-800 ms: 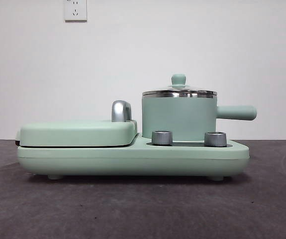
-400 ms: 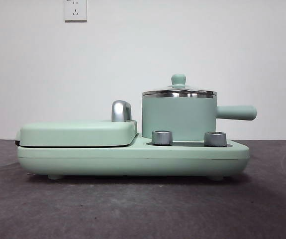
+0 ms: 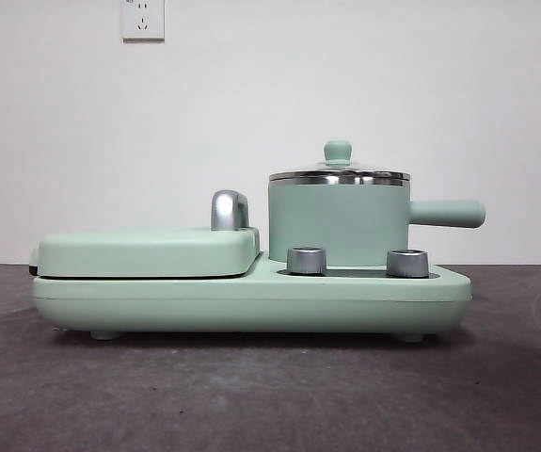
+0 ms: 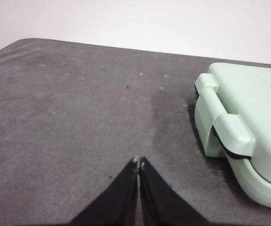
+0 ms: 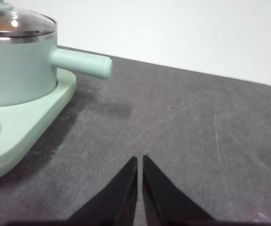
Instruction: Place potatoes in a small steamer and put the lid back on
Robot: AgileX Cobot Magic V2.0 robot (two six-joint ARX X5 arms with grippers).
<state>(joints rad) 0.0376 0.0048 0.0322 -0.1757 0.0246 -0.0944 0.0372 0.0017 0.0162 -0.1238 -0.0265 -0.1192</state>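
Left gripper [image 4: 139, 162]: jaws pressed together, nothing between them, hanging over bare grey table [image 4: 69, 117]. Ahead of its tips and off to one side you have the end of the griddle cover [image 4: 248, 117], flat, mint green, closed on its base. The gripper is well apart from it and touches nothing.

Centre, front view: the cooker base [image 3: 251, 301] sits on the table with two steel dials [image 3: 307, 260] at its front. The pot [image 3: 338, 222] stands on the base behind those dials, its straight handle [image 3: 449, 213] pointing away from the griddle side. The lid [image 3: 339, 173] sits flat on the pot's steel rim, knob upright. No arm shows in this view.

Right gripper [image 5: 139, 162]: jaws clenched, only a hairline gap, holding nothing, over bare table. The pot is ahead of the tips and off to one side, near but not touching; the handle end reaches toward the line of the jaws.

Potato: you cannot see one on the table in any view. A brownish tint shows through the glass in the right wrist view, too faint to call.

Progress, as a judgement: lid on, both arms parked clear. Either the job is finished with the potato inside, or nothing has begun. The pictures do not settle it.
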